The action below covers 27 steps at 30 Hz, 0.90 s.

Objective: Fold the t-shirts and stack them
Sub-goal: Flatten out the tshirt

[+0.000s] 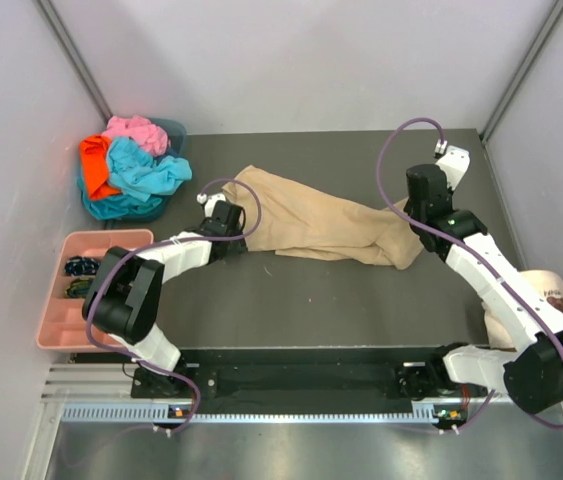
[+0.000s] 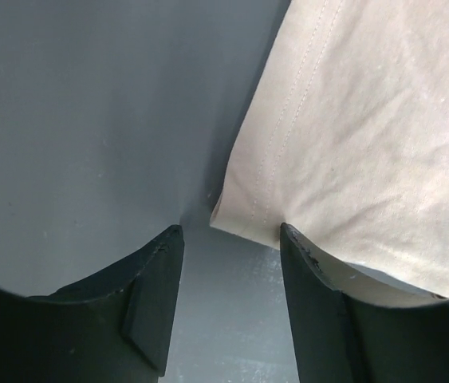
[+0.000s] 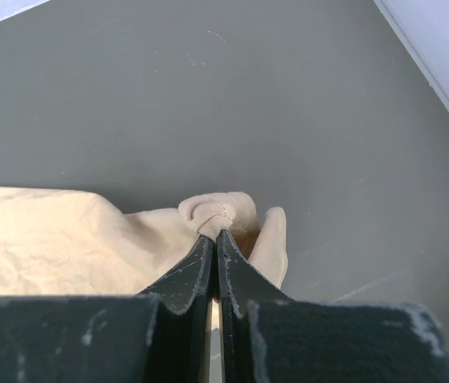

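Spread jaws of the left gripper [image 2: 232, 231] frame the hem corner of the tan t-shirt [image 2: 368, 120] just ahead, while the right gripper [image 3: 216, 237] pinches its opposite end.

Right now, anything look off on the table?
Yes: the tan t-shirt lies bunched in a twisted strip across the table, not spread flat. The right gripper is shut on a wadded bit of its right end; the left gripper stands open at the hem corner. Nothing looks spilled or damaged.

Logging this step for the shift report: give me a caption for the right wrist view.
Right jaws shut on a bunched fold of the tan t-shirt, dark table beyond.
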{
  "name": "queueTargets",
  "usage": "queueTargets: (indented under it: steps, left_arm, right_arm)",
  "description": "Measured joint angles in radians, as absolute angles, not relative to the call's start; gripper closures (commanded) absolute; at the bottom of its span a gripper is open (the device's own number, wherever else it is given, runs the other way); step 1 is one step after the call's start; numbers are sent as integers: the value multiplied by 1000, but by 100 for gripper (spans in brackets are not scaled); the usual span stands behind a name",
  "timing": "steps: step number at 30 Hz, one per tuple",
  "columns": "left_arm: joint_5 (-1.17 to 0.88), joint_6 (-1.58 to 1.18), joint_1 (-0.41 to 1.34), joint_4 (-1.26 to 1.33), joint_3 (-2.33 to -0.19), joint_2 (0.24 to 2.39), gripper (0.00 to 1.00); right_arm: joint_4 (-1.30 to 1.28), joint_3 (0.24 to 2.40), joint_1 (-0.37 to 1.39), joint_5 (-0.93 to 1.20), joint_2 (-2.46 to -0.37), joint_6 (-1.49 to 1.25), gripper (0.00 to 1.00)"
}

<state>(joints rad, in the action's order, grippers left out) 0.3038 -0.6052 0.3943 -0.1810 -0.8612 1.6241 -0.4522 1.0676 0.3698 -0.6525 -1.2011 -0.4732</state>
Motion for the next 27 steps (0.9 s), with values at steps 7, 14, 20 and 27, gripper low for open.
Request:
queueTargets:
  steps: [7, 14, 20, 27]
  left_arm:
    - [304, -604, 394, -168, -861, 1630, 52]
    - [304, -605, 394, -137, -861, 1649, 69]
    - [304, -611, 394, -100, -862, 1666, 100]
    - [307, -608, 394, -91, -866, 1672, 100]
  right_arm:
    - [-453, 1068, 370, -653, -1201, -473, 100]
    - [-453, 1068, 370, -653, -1201, -473, 100]
    - [-453, 1068, 370, -653, -1201, -473, 100]
    - [-452, 1067, 370, -654, -1205, -473, 100]
